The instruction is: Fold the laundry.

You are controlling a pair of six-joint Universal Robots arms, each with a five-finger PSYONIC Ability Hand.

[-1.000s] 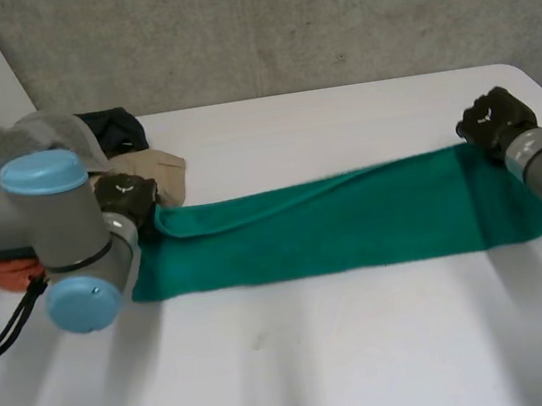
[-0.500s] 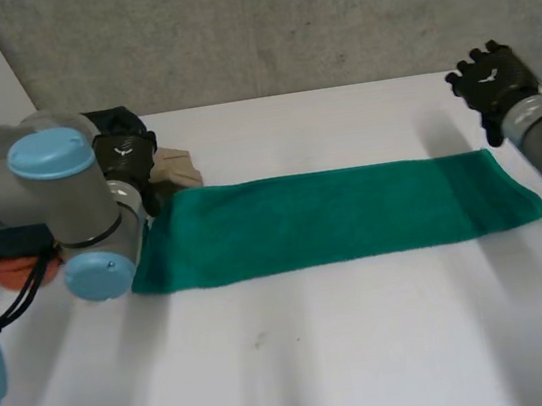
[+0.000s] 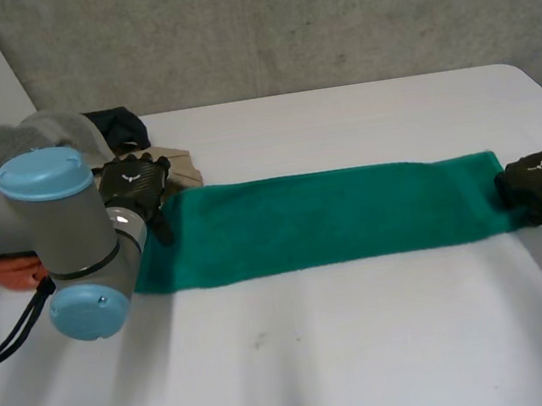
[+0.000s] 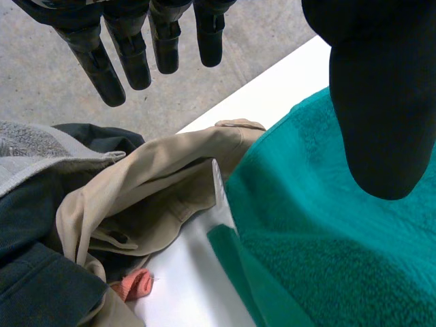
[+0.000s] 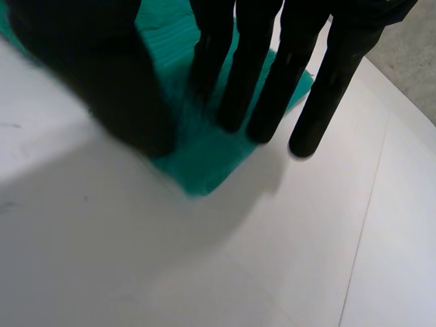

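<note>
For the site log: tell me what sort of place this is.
Probably a robot test room: a white table against a bare concrete wall, a green towel laid flat, a heap of clothes beside it.

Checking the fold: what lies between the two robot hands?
In the head view, the long green terry towel spans the white table from the left robot hand to the right robot hand.

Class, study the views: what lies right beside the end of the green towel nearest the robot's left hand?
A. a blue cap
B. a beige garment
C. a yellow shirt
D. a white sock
B: the beige garment lies against the green towel at the end by the left hand.
</note>
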